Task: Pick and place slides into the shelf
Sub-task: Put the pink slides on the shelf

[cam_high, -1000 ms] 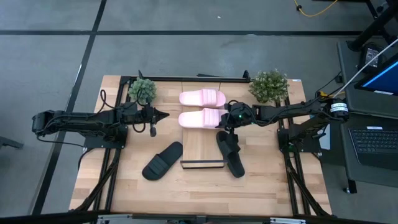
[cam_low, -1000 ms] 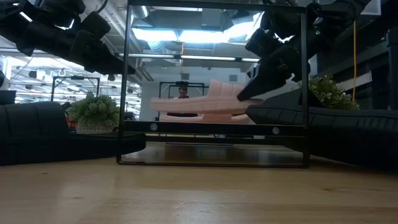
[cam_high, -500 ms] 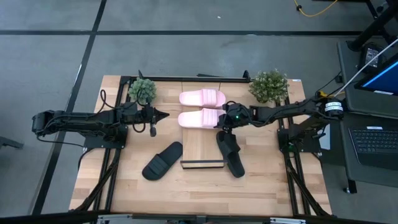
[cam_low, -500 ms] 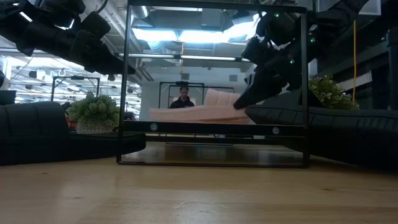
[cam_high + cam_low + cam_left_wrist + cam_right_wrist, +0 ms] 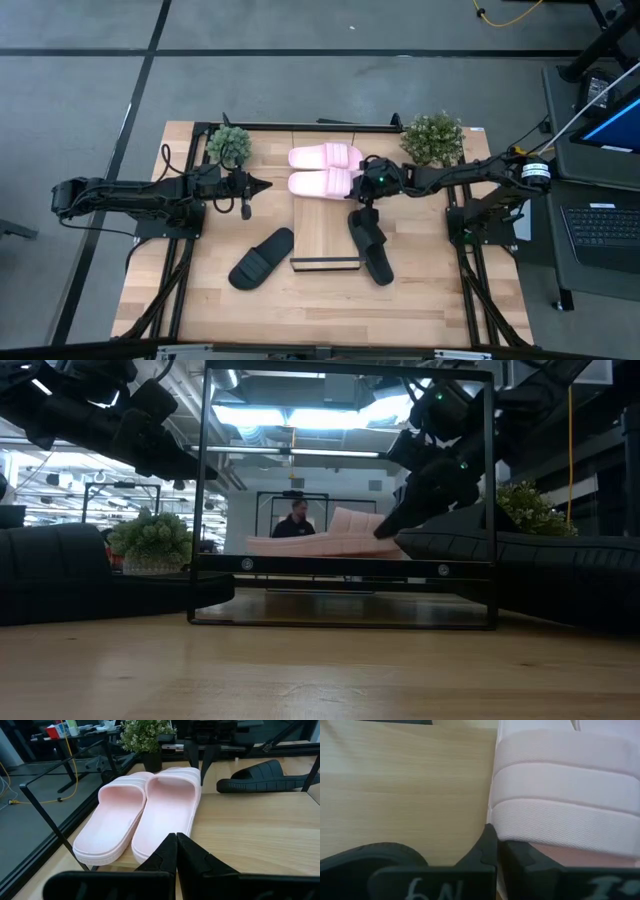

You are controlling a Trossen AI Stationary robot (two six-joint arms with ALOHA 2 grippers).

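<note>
Right gripper (image 5: 364, 184) clenched on edge of near pink slide (image 5: 322, 182), which lies beside its twin (image 5: 325, 156) on shelf (image 5: 325, 235). Risk: nudge overrides twin or skews slide. Left gripper (image 5: 262, 184) clenched, waiting beside shelf.

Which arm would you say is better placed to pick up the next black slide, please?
Probably the right: its gripper sits at the pink slides, just above the nearer black slide. The left gripper waits farther from that one.
</note>
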